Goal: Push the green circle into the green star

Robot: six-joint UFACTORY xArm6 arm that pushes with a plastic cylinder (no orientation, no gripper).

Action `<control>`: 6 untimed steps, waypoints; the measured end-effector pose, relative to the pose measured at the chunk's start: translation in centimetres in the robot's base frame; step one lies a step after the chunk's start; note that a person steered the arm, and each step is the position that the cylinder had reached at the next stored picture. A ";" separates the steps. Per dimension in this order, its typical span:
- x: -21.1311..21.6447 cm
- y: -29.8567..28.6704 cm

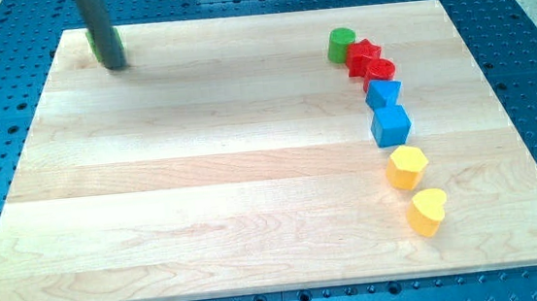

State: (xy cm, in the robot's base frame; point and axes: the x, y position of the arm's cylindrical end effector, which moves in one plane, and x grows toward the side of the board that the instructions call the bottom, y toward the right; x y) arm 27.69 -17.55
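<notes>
The green circle point(341, 44) sits near the view's top right, at the upper end of a curved line of blocks. My tip point(115, 65) rests at the view's top left corner of the wooden board point(203, 176). A sliver of a green block point(91, 43), its shape mostly hidden, shows just behind the rod, to the left of the tip and touching it or nearly so. The green circle is far to the right of my tip.
Below the green circle run a red star point(363, 56), a red circle point(379, 71), a blue block point(382, 93), a blue cube point(390, 125), a yellow hexagon point(407, 167) and a yellow heart point(428, 211). The red star touches the green circle.
</notes>
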 end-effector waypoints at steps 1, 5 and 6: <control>-2.8 10.1; -0.5 32.2; 0.8 32.0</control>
State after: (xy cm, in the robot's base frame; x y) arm 28.45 14.47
